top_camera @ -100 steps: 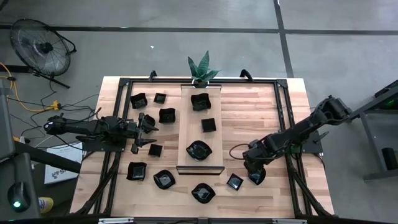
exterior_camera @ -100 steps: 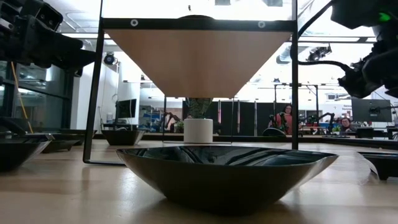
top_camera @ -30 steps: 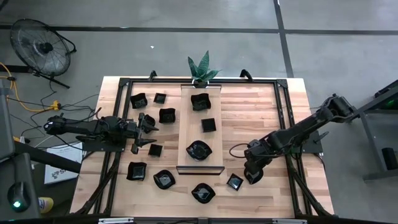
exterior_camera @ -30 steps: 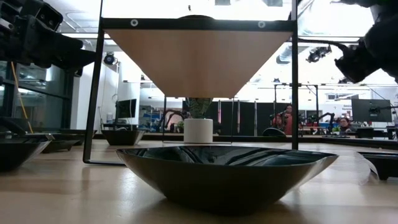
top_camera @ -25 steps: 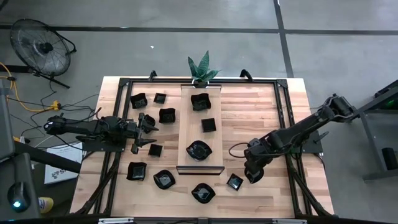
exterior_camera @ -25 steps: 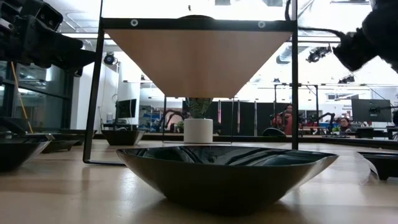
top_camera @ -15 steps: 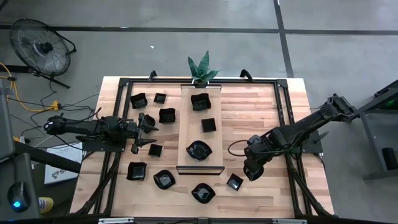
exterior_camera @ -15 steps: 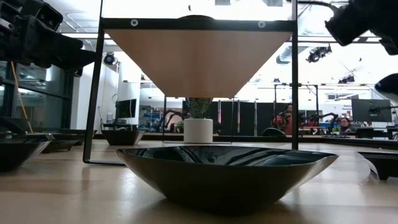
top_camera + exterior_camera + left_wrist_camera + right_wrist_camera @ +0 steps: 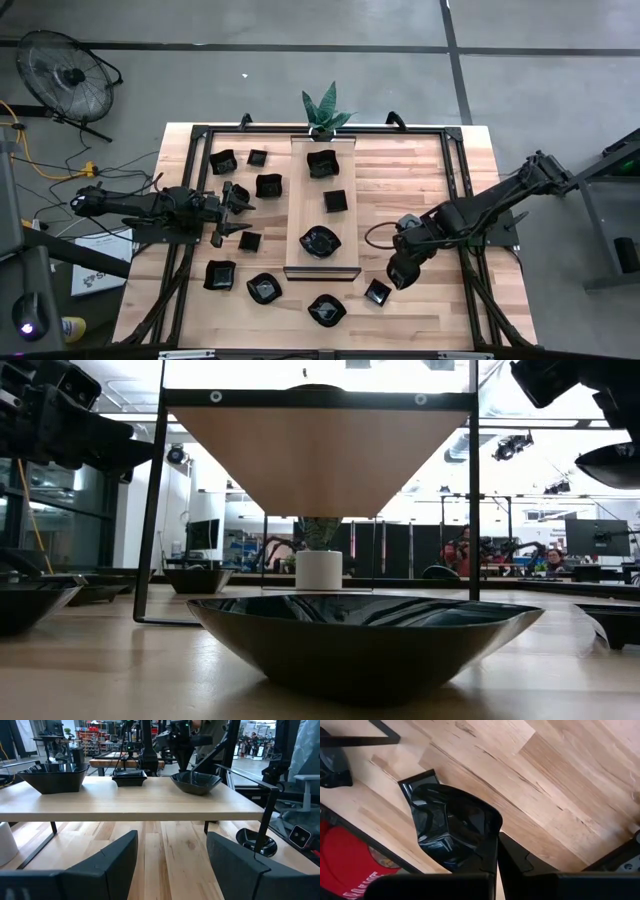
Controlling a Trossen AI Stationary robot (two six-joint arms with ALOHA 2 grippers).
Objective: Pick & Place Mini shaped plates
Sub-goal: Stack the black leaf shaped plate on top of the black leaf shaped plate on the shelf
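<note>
Small glossy black plates lie about the table in the high view, among them a square one (image 9: 377, 292) and a wavy one (image 9: 327, 309) near the front edge. Three more stand on the raised pale board (image 9: 322, 225). My right gripper (image 9: 400, 272) hangs right of the board's near end, shut on one black plate (image 9: 452, 827). The low view shows that plate (image 9: 612, 464) high above the tabletop. My left gripper (image 9: 228, 212) hovers over the left plates, open, facing the board (image 9: 130, 805). My right gripper pinches the black plate by its rim (image 9: 489, 832) between the two fingers, coming from above and slanting toward the table's left. The plate is lifted clear of the table and juts out ahead of the fingertips.
A black metal frame (image 9: 200, 132) borders the table. A potted plant (image 9: 325, 112) stands at the board's far end. Bare wood (image 9: 420, 180) lies right of the board. The big plate (image 9: 365, 635) sits close to the low camera. People show in the room behind.
My right gripper has risen with the plate shut in it, lifting it clear of the table, and has drifted a little toward the table's left and far side, nearer the board's near end.
</note>
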